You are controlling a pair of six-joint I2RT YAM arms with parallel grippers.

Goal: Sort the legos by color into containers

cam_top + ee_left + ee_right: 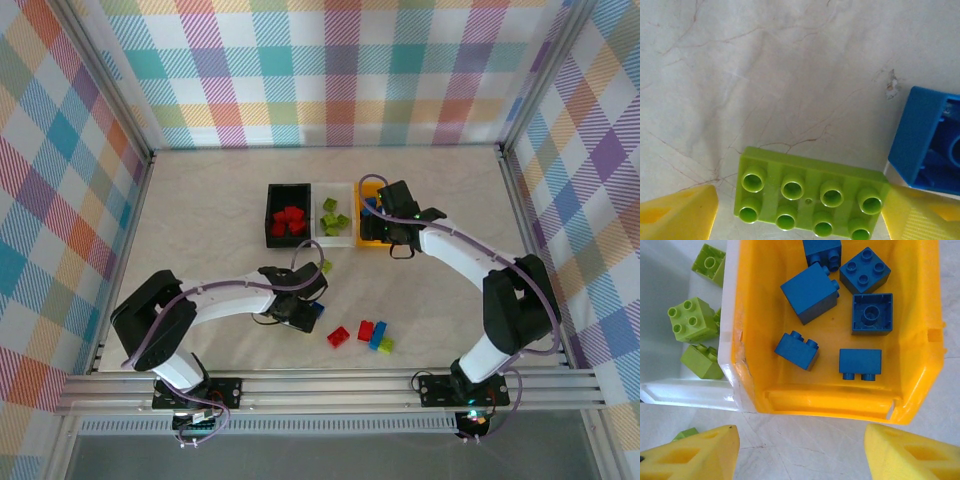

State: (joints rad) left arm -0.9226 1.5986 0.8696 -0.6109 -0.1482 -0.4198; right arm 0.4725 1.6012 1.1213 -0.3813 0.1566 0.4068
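Left gripper (800, 205) is straddling a lime green brick (810, 197) lying on the table (765, 75), studs facing the wrist camera. Jaws are closing: right finger at the brick's end, left finger a little clear of it. A blue brick (922, 145) is lying just beside the right finger, hollow side showing. Right gripper (801, 442) is hovering open and empty over the orange-yellow bin (830, 407), which is holding six blue bricks (810, 292). Green bricks (690, 320) are sitting in the white bin (690, 392) alongside.
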